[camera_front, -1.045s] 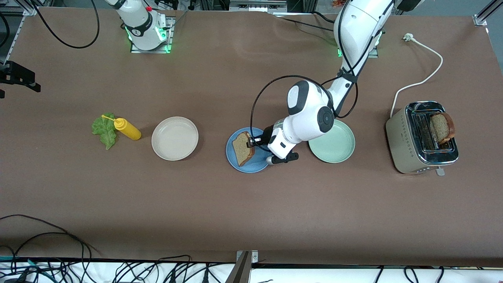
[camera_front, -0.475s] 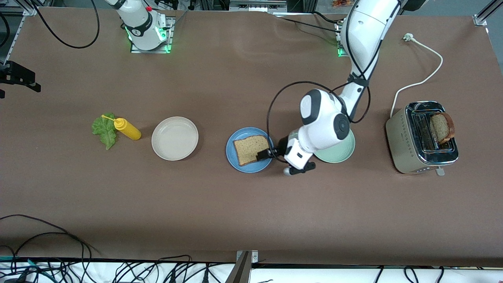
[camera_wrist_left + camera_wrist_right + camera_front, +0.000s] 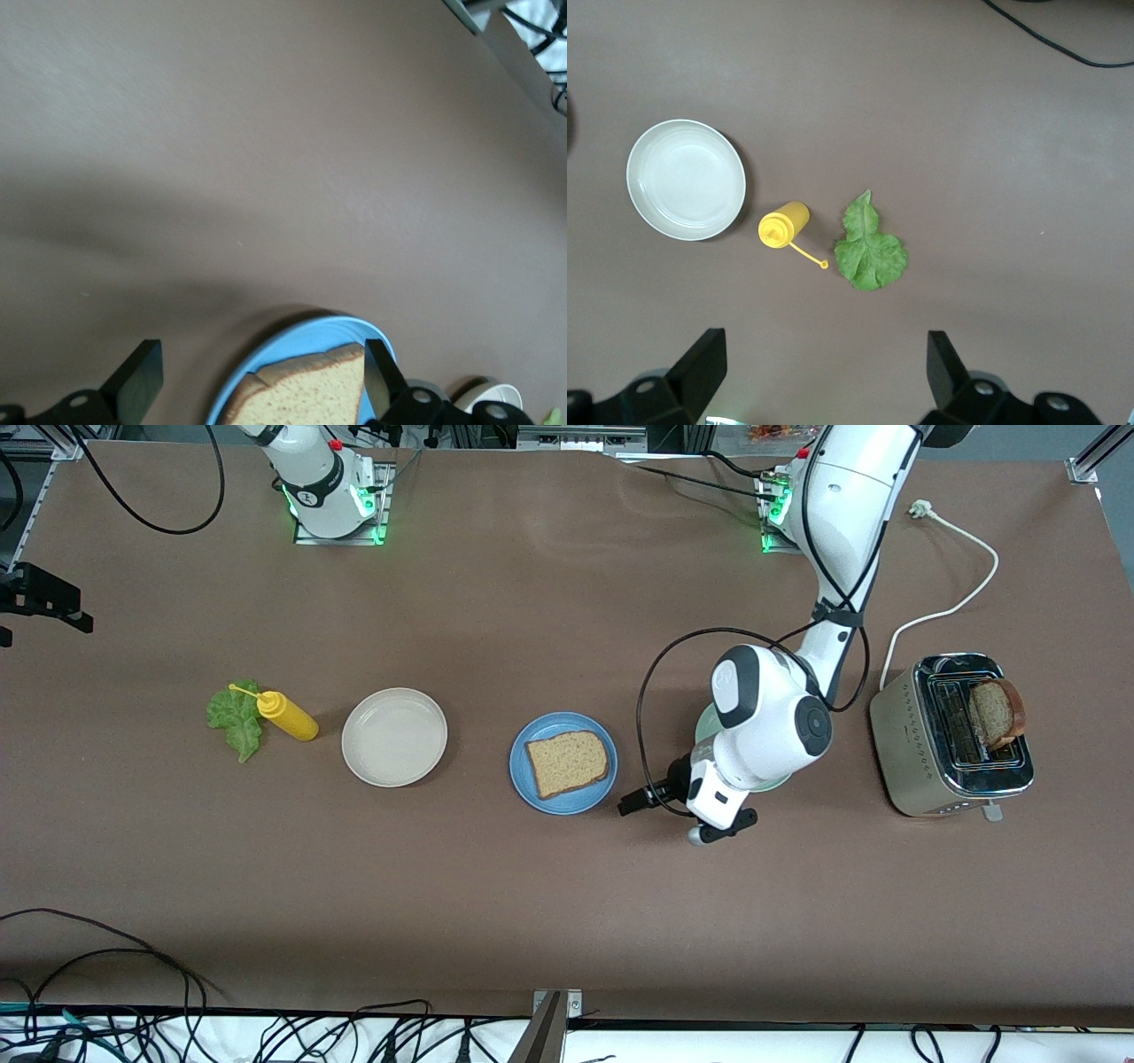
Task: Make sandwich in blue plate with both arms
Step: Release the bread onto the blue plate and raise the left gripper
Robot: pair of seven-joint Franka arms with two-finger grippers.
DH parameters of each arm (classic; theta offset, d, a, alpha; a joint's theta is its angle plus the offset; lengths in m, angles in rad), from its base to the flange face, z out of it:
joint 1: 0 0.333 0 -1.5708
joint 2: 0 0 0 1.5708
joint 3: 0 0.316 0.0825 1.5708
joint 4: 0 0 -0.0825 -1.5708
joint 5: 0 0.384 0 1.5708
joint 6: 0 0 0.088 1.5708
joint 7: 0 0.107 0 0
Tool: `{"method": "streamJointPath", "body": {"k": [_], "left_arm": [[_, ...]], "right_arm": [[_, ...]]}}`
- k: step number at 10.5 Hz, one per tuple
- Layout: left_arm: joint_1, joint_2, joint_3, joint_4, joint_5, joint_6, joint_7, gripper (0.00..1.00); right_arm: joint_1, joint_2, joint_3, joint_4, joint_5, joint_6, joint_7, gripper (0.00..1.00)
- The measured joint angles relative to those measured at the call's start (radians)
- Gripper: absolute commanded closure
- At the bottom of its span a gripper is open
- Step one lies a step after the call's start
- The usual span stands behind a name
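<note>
One slice of brown toast point(image 3: 568, 763) lies flat in the blue plate point(image 3: 523, 779). My left gripper point(image 3: 631, 804) is open and holds nothing, low over the table just off the plate's rim, toward the left arm's end. In the left wrist view the plate rim point(image 3: 288, 343) and the toast point(image 3: 310, 397) show between the open left gripper point(image 3: 259, 376) fingers. A second slice point(image 3: 997, 713) stands in the toaster point(image 3: 917, 766). The lettuce leaf point(image 3: 232, 722) lies toward the right arm's end. My right gripper point(image 3: 824, 367) hangs open and high above the lettuce point(image 3: 870, 248).
A yellow squeeze bottle point(image 3: 288, 716) lies against the lettuce, and a beige plate point(image 3: 394, 737) sits between it and the blue plate. The pale green plate point(image 3: 702, 728) is mostly hidden under my left arm. The toaster's cord point(image 3: 961, 602) runs toward the left arm's base.
My left gripper opened and let go of the toast, which dropped from on edge to flat in the blue plate. The left arm then drew back toward the toaster. The right arm stayed put.
</note>
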Motion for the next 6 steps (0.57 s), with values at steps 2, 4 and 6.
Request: {"method": "streamJointPath", "body": {"k": [2,4,6], "left_arm": [[0.025,-0.027,0.038,0.001,0.009,-0.088,0.0,0.0],[0.1,-0.089,0.045,0.002,0.201,-0.211,0.001,0.0],[0.185,-0.177,0.045,0.005,0.363,-0.369,0.002,0.0]], "right_arm": [[0.014,0.009,0.01,-0.001,0.002,-0.002,0.0,0.0],[0.042,0.029,0.017,-0.002,0.002,-0.003,0.0,0.0],[0.052,0.047,0.018,-0.003,0.002,-0.01,-0.008,0.0]]}}
